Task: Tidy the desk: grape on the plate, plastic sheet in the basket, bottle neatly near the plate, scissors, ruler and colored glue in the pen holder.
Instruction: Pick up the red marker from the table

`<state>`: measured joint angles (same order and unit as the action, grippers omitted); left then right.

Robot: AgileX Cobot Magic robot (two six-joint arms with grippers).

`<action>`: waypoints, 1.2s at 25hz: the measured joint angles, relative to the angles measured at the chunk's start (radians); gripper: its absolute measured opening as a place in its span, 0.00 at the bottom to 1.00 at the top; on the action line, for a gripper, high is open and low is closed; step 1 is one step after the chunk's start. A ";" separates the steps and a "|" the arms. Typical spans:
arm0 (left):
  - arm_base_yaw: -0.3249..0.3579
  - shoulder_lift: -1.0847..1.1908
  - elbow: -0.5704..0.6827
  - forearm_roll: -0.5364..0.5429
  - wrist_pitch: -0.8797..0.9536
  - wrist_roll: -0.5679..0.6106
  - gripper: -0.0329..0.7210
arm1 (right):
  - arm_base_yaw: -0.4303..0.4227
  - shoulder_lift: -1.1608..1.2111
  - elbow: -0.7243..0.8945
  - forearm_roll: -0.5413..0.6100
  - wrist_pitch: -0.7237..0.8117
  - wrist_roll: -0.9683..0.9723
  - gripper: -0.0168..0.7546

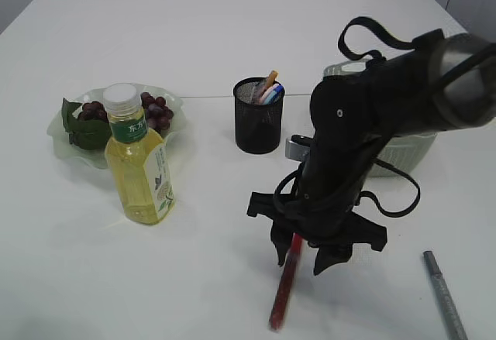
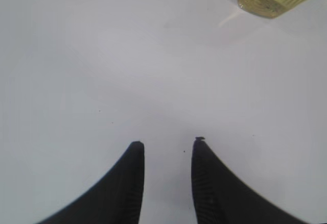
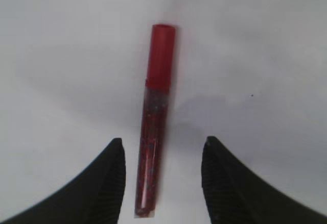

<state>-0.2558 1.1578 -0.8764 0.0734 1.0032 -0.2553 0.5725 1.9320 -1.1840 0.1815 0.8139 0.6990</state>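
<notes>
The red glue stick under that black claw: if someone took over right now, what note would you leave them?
Right end effector: open, straddling the red glue stick lying on the table, not gripped yet.
Left end effector: empty, slightly open over bare table.
Done: grapes on plate; bottle upright beside it; some items in pen holder.
Left: glue stick and the grey stick at the table's right edge. Basket is mostly hidden.
</notes>
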 joint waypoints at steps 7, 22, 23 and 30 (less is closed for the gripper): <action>0.000 0.000 0.000 0.000 -0.002 0.000 0.36 | 0.000 0.031 0.000 0.000 -0.056 0.038 0.48; 0.000 0.000 0.000 -0.002 -0.008 0.000 0.36 | 0.000 0.093 -0.006 0.000 -0.080 0.045 0.38; 0.000 0.000 0.000 -0.002 -0.008 0.000 0.36 | 0.000 0.095 -0.007 0.000 -0.080 0.045 0.34; 0.000 0.000 0.000 -0.002 -0.011 0.000 0.36 | 0.000 0.098 -0.009 0.003 -0.083 -0.004 0.12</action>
<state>-0.2558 1.1578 -0.8764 0.0718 0.9917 -0.2553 0.5725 2.0296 -1.1933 0.1844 0.7305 0.6946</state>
